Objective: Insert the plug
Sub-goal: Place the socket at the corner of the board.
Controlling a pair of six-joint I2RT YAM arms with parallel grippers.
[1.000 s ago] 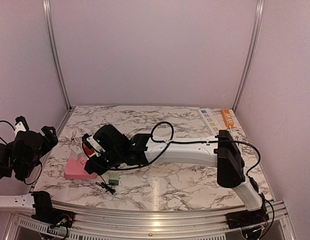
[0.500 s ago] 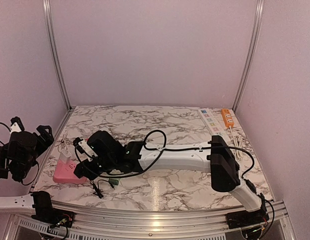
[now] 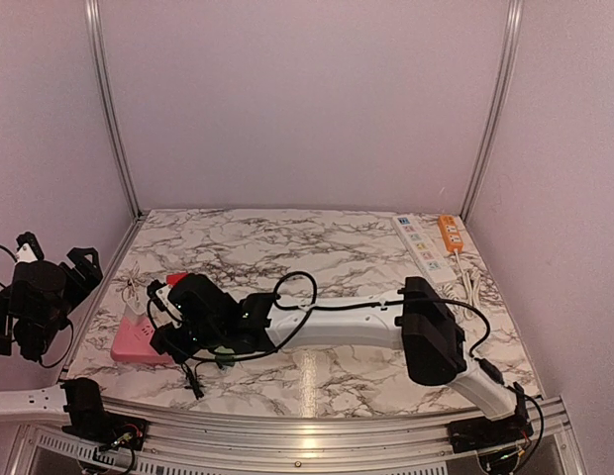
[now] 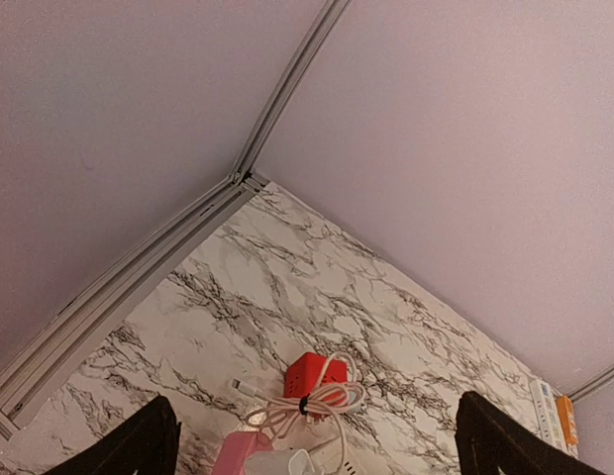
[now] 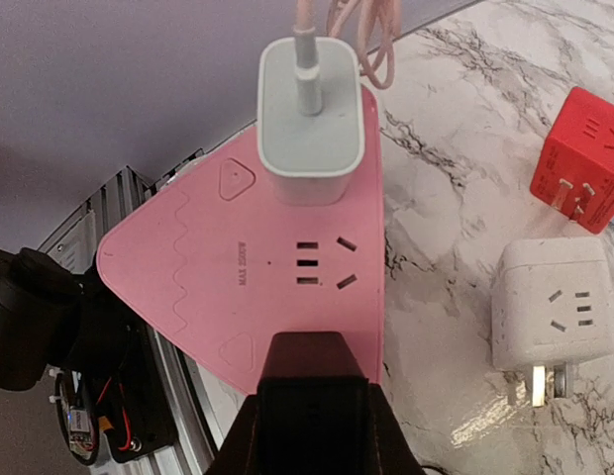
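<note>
A pink triangular power strip (image 5: 238,257) lies at the table's left front (image 3: 132,341). A white charger plug (image 5: 312,119) with a pale cable sits in its far socket. A free socket (image 5: 322,265) shows just ahead of my right gripper (image 5: 312,371). That gripper is shut on the strip's near end (image 3: 170,332). My left gripper (image 4: 322,445) is open and empty, raised off the table's left edge (image 3: 50,287). It looks out across the table.
A red cube adapter (image 5: 579,158) and a white cube adapter (image 5: 555,307) stand right of the strip. A small green adapter (image 3: 225,348) with a black lead lies under my right arm. White (image 3: 416,237) and orange (image 3: 449,233) strips lie at the back right.
My right arm has swung left and nearer the front edge, and the pink strip has slid left with it. My left gripper has drawn back slightly to the left.
</note>
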